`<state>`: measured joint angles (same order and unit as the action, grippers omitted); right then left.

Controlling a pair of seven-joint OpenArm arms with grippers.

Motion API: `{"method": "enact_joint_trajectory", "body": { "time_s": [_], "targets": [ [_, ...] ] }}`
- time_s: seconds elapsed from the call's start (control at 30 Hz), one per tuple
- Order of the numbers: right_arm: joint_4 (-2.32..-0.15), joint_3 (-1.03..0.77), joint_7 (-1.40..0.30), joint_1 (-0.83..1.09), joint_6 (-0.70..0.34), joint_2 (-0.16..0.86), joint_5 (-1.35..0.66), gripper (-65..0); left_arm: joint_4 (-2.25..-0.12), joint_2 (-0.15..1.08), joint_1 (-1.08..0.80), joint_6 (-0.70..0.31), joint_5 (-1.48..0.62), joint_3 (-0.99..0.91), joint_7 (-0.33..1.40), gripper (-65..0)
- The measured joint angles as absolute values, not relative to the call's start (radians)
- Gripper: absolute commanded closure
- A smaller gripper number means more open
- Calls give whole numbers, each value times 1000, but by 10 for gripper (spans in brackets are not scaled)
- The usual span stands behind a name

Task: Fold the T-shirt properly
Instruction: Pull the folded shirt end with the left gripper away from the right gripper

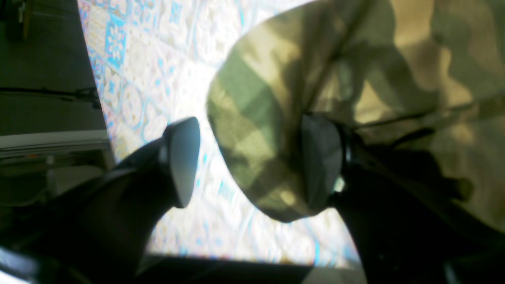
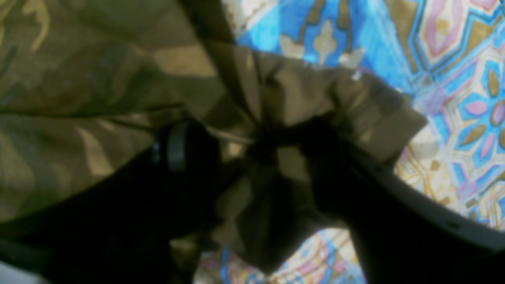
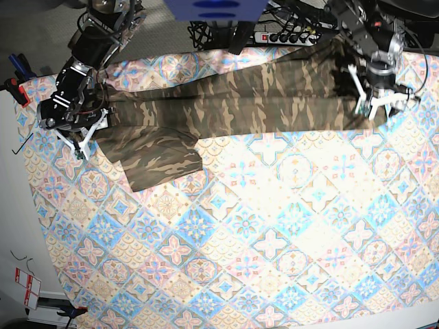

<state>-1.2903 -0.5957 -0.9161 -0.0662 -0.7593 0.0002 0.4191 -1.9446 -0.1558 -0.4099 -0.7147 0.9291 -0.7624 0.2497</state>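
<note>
The camouflage T-shirt [image 3: 260,96] lies as a long folded band across the far side of the table, with one sleeve [image 3: 161,159] spread toward me at the left. My left gripper [image 3: 378,103] stands at the band's right end. Up close its fingers [image 1: 182,157] are wide apart, and a rounded corner of the T-shirt [image 1: 252,118] lies loose between them, so the left gripper [image 1: 252,157] is open. My right gripper [image 3: 78,136] is at the band's left end. In its wrist view the right gripper [image 2: 256,154] has spread jaws with bunched T-shirt [image 2: 79,79] cloth between them.
A pastel blue-pink patterned tablecloth [image 3: 274,226] covers the table. A power strip [image 3: 288,34] and cables lie beyond the far edge. Red-handled tools [image 3: 14,83] sit off the left edge. The table's edge [image 1: 98,118] runs close to the left gripper.
</note>
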Motion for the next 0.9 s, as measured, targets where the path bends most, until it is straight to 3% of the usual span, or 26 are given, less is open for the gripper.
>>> {"method": "enact_joint_trajectory", "body": {
  "time_s": [0.13,0.3,0.5,0.9],
  "targets": [
    [-1290,-596,-907,-66,-758,0,419,-401,-1946,-156,-500,-724,924,-764,258,-377],
    [-1290,-596,-906,-66,-756,0,419,-401,-1888,-156,-498,-705,888,-798,244,-300],
    [-1290,-595,-908,-66,-756,0,421,-401,-1684,-155,-437,-711,958,-866,268,-298],
    [-1291,-595,-896,-58,-755,0,419,-401,-1752,-156,-529,-712,878,-864,264,-295]
  ]
}}
